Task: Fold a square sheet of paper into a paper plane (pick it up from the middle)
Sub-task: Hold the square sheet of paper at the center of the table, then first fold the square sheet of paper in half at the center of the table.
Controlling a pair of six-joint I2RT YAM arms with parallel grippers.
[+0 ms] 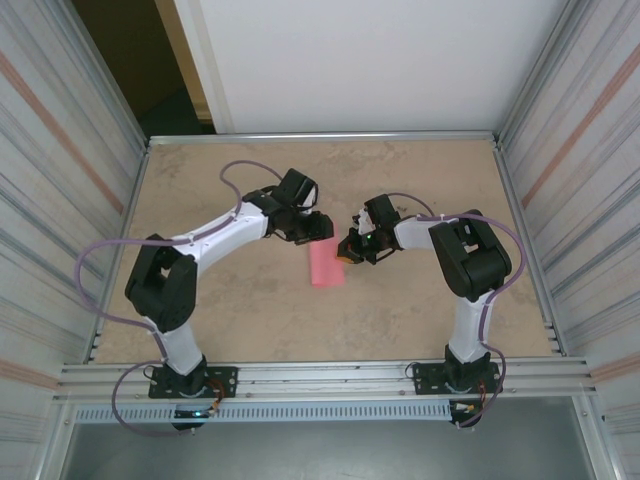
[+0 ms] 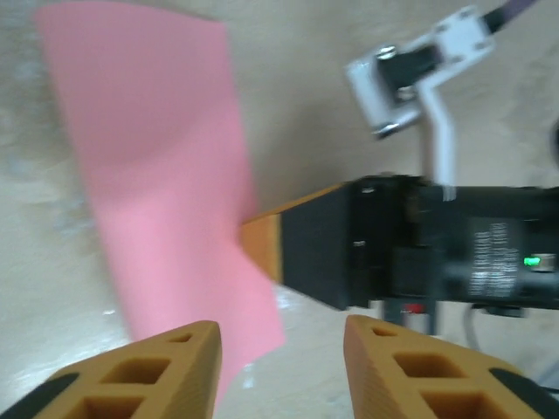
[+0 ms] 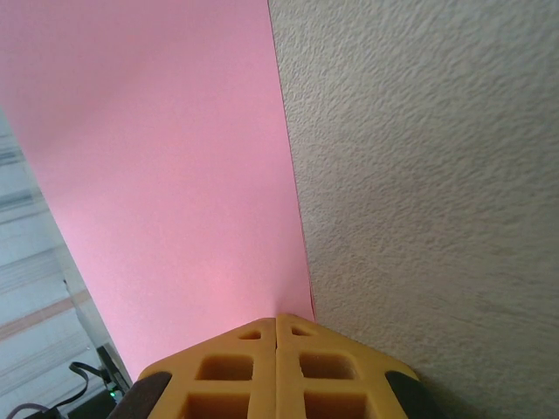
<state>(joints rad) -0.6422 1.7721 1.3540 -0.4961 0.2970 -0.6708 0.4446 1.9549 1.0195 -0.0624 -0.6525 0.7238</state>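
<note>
While right tool pinches edge of paper, paper lies mid counter. Your left tool, spread, hovers at paper's far end. Close off-line and you risk skewed crease or tear.

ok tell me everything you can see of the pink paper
The pink paper sheet is plain, thin and matte, oblong from above, with a soft bend across it. It sits in the middle of the table. The right gripper is shut on one side edge; the open left gripper hovers at the far end.
</note>
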